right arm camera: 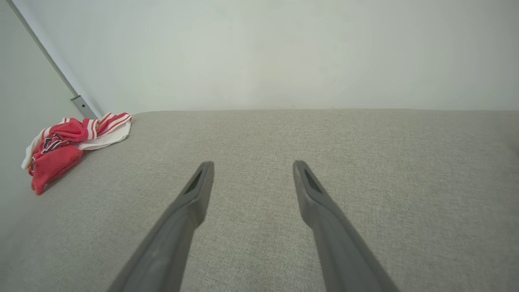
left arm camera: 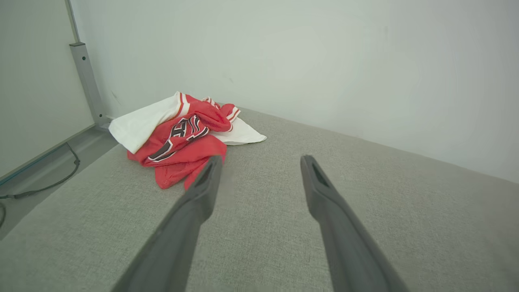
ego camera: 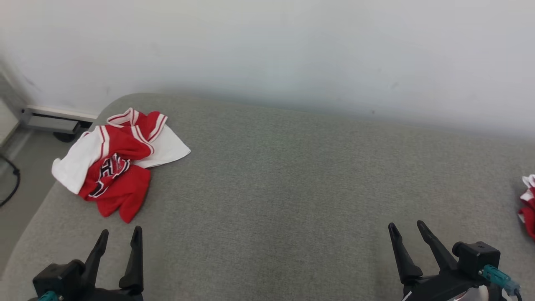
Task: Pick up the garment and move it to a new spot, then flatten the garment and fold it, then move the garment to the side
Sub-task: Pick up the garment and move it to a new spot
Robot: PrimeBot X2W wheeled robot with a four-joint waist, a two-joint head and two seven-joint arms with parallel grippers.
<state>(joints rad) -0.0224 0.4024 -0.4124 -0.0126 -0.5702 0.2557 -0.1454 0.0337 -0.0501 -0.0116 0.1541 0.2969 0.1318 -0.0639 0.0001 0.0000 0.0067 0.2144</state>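
Left gripper [ego camera: 120, 230]: two long black fingers [ego camera: 134, 255], tapering to pointed tips, rising from blocky black base; teal connector [ego camera: 47, 296] at base edge. Right gripper [ego camera: 406, 224]: same black tapered fingers, boxy black housing [ego camera: 476, 254], teal plug [ego camera: 496, 277] with thin dark cable. Wrist views: fingers matte dark grey, smooth-sided, widening toward base, elongated slot [left arm camera: 318, 176] recessed near each tip.

The garment [ego camera: 119, 167] folds over its lettering; the head view's right edge crops a red-and-white cloth [ego camera: 528, 207].
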